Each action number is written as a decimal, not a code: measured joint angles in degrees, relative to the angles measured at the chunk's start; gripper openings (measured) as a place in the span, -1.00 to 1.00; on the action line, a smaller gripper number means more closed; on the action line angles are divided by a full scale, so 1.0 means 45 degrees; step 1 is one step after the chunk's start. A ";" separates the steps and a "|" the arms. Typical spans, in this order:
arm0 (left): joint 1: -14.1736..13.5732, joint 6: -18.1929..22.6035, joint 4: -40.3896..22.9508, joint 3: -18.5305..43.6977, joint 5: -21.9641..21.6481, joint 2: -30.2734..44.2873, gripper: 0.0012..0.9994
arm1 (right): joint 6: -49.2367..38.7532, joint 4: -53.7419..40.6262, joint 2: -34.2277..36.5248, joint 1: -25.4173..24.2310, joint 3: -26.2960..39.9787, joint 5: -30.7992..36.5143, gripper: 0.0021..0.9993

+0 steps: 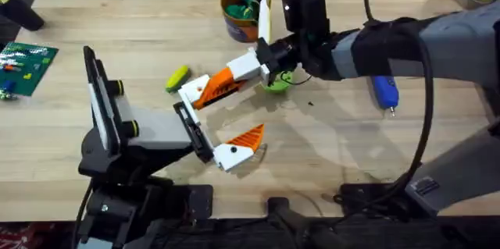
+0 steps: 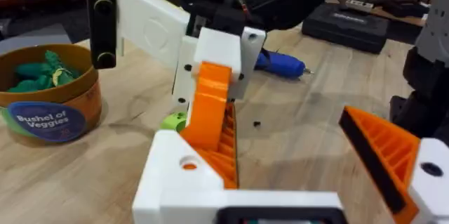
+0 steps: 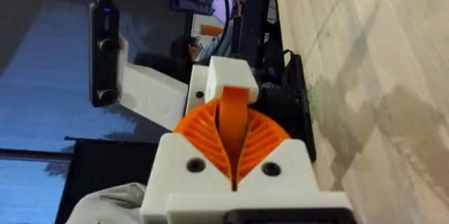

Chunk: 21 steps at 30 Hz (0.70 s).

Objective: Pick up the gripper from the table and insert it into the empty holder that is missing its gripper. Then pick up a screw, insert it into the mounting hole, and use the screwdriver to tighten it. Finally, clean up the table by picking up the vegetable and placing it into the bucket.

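My right gripper (image 1: 244, 71) reaches across the table and is shut on the gripper (image 3: 234, 122), an orange ribbed wedge with a white base block (image 1: 195, 91). That base block sits against one end of the holder (image 1: 191, 128), the black bracket on my left arm; I cannot tell whether it is seated. The left gripper (image 1: 230, 116) is open, and its mounted orange-and-white finger (image 2: 393, 161) is far from the held one (image 2: 210, 104). The blue screwdriver (image 1: 383, 91) lies to the right. A yellow-green vegetable (image 1: 176, 77) lies left of the fingers. The bucket (image 1: 238, 11) stands at the back.
Green veggies fill the bucket (image 2: 49, 94). A small green vegetable (image 1: 275, 83) lies under the right wrist. A tiny dark speck (image 2: 257, 123) rests on the wood nearby. A green circuit board (image 1: 27, 65) lies at the far left, and a black case (image 2: 344, 24) sits behind.
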 joint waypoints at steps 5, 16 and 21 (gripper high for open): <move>0.0000 0.0000 0.0000 0.0000 -0.0003 0.0000 0.98 | 0.0067 -0.0005 0.0000 0.0000 0.0000 0.0021 -0.84; -0.0301 0.0058 -0.0015 0.0000 0.1537 0.0000 0.98 | 0.0046 -0.0024 0.0117 0.0678 0.0010 0.0989 0.98; -0.0301 0.0058 -0.0015 0.0000 0.1757 0.0000 0.98 | 0.0046 -0.0131 0.0117 0.0455 0.0010 0.0828 0.99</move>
